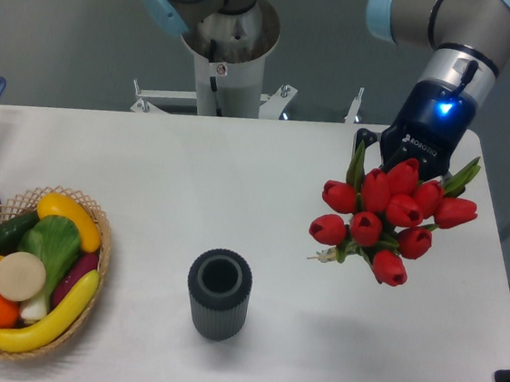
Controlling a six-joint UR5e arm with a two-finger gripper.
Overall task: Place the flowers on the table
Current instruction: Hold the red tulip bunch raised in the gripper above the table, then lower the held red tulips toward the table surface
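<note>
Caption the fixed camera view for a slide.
Two-finger gripper carries red tulip bunch above white table, right of dark ribbed cylinder vase.

A single fixed camera looks steeply down from the table's (193, 175) front edge toward the arm's base pedestal (221, 60) at the far side, close enough that the tabletop fills most of the frame. The gripper (412, 157) sits upper right in view, partly hidden by the flowers (389, 214). The dark vase (218, 293) lies below-left of it, the vegetable basket (27, 272) far left.
</note>
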